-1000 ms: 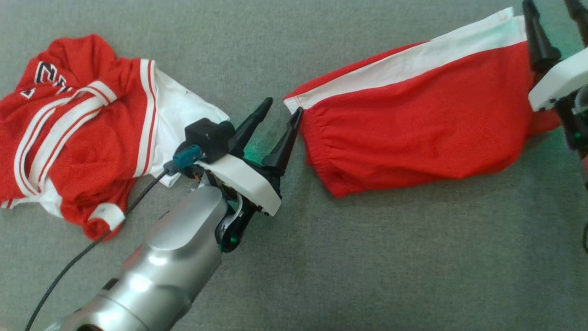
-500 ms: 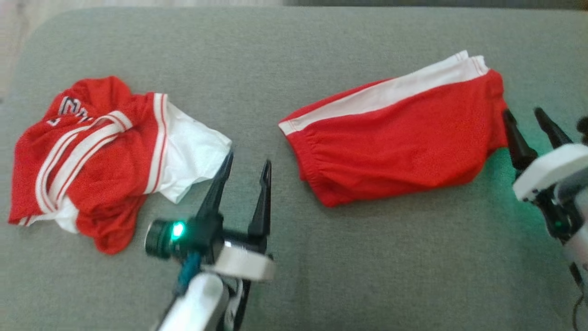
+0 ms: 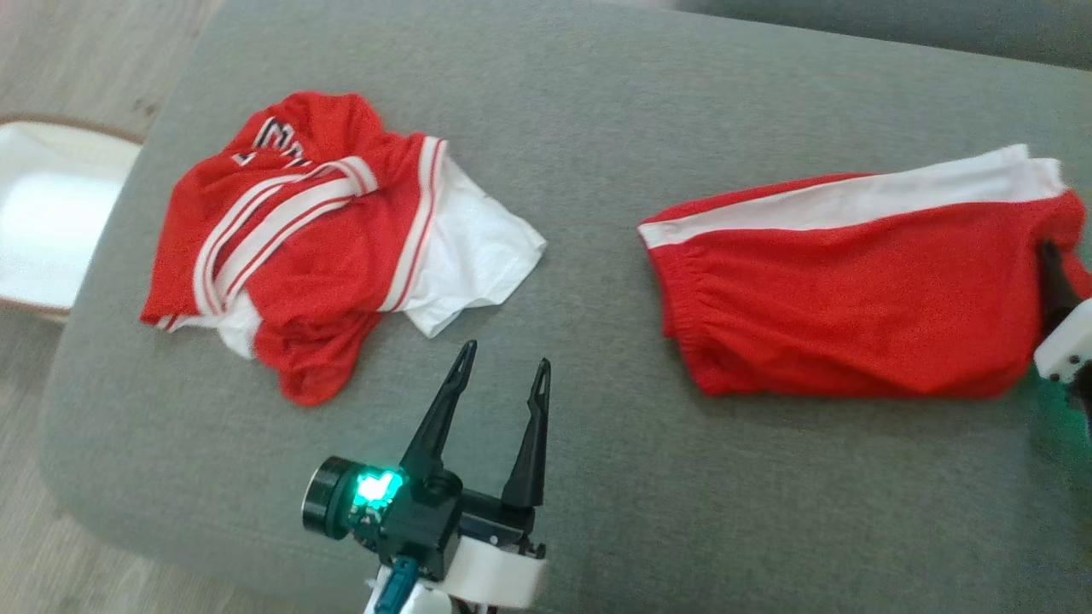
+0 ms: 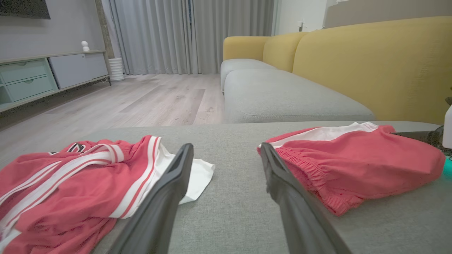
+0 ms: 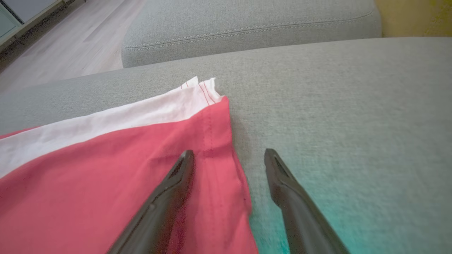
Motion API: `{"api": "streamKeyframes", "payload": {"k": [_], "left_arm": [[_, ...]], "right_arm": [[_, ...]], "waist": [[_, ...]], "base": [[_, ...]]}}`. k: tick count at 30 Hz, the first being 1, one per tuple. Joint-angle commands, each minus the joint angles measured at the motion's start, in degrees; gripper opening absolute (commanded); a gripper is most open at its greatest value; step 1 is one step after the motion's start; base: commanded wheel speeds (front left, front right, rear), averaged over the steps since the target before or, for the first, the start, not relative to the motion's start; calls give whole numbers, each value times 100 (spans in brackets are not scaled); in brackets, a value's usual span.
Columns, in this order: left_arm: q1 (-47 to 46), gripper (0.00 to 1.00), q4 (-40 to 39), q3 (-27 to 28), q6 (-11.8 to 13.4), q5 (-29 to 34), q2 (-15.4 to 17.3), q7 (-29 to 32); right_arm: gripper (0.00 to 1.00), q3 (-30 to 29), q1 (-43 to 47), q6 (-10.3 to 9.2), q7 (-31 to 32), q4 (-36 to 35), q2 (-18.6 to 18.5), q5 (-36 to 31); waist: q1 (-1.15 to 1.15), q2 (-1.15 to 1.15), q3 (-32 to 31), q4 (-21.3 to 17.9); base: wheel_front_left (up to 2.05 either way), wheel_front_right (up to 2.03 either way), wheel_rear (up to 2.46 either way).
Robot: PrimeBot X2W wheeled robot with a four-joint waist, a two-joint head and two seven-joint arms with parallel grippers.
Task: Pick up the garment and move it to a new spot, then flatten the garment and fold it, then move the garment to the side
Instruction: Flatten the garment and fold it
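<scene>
Nearest the robot, the left gripper (image 3: 505, 356) is hovering over bare grey cushion (image 3: 597, 102) with its jaws standing wide and nothing between them. It is pointing into the gap between the two garments and touching neither.

To the right, the red shorts (image 3: 853, 315) are lying in a flat, compact rectangle, white side stripe along the far edge. They are looking folded and set down, so that part of the job appears done. The right gripper (image 5: 229, 153) is also standing open and empty, one finger over the red hem and the other over cushion; contact with the cloth cannot be told.

To the left, the jersey (image 3: 316, 239) is sitting in a crumpled heap with white fabric spilling out. If it is next, lifting, flattening, folding and moving aside are all remaining.

Views: the head view is giving the overall layout plus a white tray (image 3: 51, 213) on the floor off the cushion's left end. The right wrist view is resolving the stitched stripe corner of the shorts. The left wrist view is adding the room beyond: yellow sofa (image 4: 353, 63), grey curtains (image 4: 159, 35), sideboard (image 4: 35, 74).
</scene>
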Motion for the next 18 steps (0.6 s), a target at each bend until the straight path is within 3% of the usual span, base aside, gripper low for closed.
{"api": "streamKeyframes", "payload": {"k": [1,5,6,7,8,9,18], "left_arm": [[-78,100,-169,231,-6,45,-56,-45],[-68,100,-125,304,-77,101,-94,-45],[-64,100,-116,323,-91,110,-101,-45],[-57,100,-106,344,-99,121,-108,-45],[-49,100,-96,366,-101,132,-114,-45],[-43,100,-86,381,-110,141,-120,-45],[3,100,3,491,-239,253,-146,-46]], "right_arm": [[100,42,-58,-4,-3,-63,-146,-41],[100,-13,-125,-4,166,312,21,-43],[94,-11,-126,-4,210,349,75,-23],[43,3,-121,-4,243,354,118,1],[4,20,-115,-4,264,345,152,25],[0,41,-109,-4,275,330,175,45],[0,176,-235,-4,38,164,223,82]], "waist": [[0,0,82,138],[0,0,91,221],[0,0,86,223],[0,0,79,213],[0,0,70,191],[0,0,60,161],[0,0,-128,-627]], "base": [[0,0,0],[0,0,0],[0,0,0],[0,0,0],[0,0,0],[0,0,0],[0,0,0]]}}
